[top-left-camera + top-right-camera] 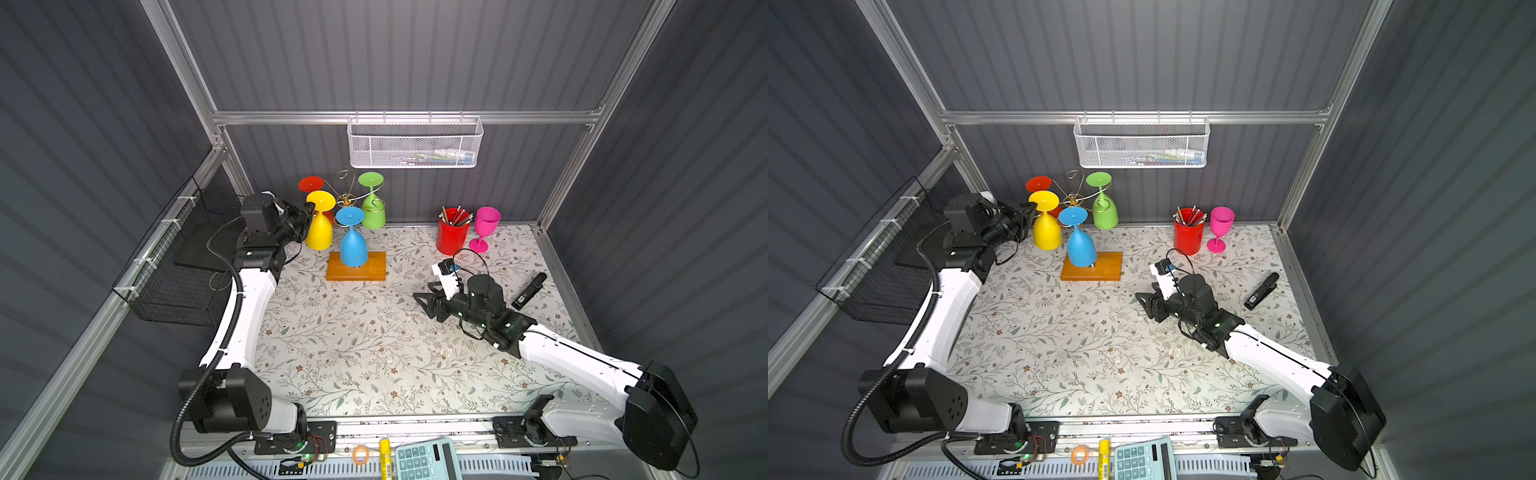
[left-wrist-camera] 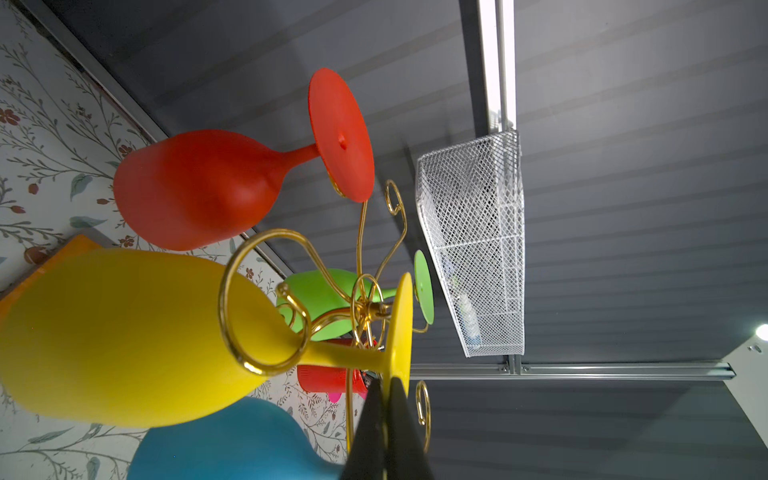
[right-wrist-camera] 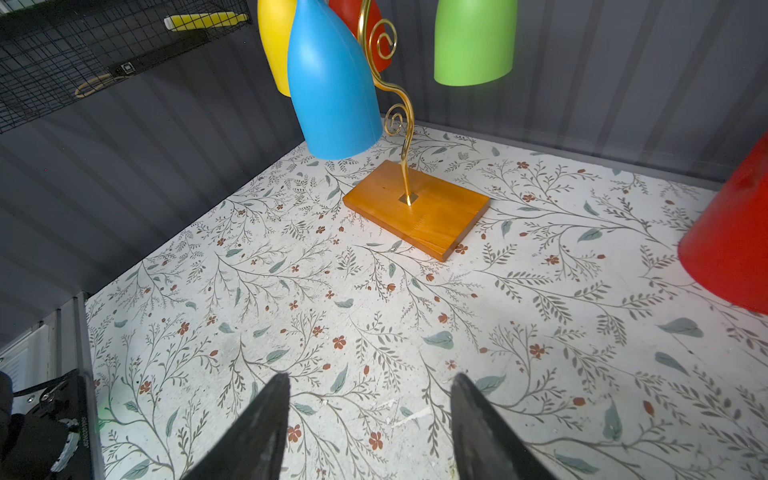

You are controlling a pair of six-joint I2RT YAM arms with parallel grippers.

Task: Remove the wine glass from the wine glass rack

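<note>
The wine glass rack, gold wire (image 1: 347, 198) (image 1: 1073, 198) on an orange-brown wooden base (image 1: 356, 269) (image 3: 419, 210), stands at the back left. Upside down on its arms hang a yellow wine glass (image 1: 319, 232) (image 1: 1046, 232) (image 2: 124, 332), a red one (image 2: 195, 187), a blue one (image 1: 353, 247) (image 3: 332, 87) and a green one (image 1: 372, 212). My left gripper (image 1: 308, 214) (image 1: 1030, 212) (image 2: 386, 384) is shut on the rim of the yellow glass's foot. My right gripper (image 1: 424, 293) (image 1: 1144, 296) (image 3: 368, 380) hovers open and empty over the mat, right of the base.
A pink wine glass (image 1: 484, 226) stands upright beside a red pencil cup (image 1: 452, 237) at the back right. A black stapler (image 1: 528, 291) lies near the right arm. A white mesh basket (image 1: 415, 143) hangs on the back wall, a black wire basket (image 1: 183, 270) on the left.
</note>
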